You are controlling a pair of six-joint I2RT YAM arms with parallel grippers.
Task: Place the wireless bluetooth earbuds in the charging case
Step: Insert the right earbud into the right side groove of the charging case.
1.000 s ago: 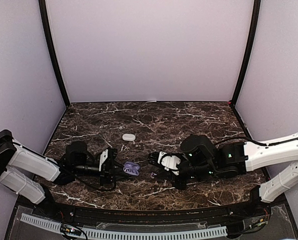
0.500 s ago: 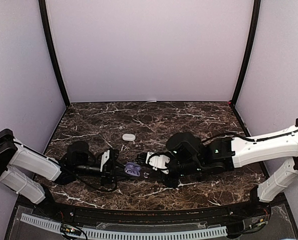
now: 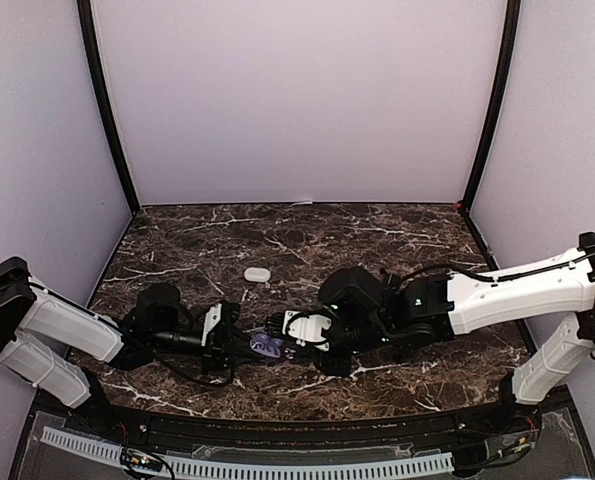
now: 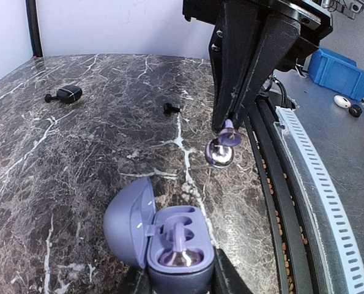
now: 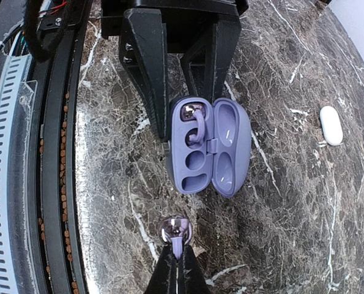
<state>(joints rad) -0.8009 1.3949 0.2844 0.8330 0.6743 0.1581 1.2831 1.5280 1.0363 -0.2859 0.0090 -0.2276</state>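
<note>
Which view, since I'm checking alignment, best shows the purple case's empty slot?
Right wrist: it looks straight into the open purple case, the empty slot plain beside the seated bud. Left wrist sees it obliquely; the top view, only a purple speck.

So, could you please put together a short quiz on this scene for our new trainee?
1. True or false: both sockets of the open purple case are filled.
2. The jaws of the right arm are shut on: A) a purple earbud; B) the white case; C) nothing.
3. Which arm steadies the purple case between its jaws?

Key:
1. False. One seated earbud fills a socket, and the other socket is empty.
2. A. It is pinched by its stem, close to the case, while the white case lies apart on the table.
3. The left arm.
</note>
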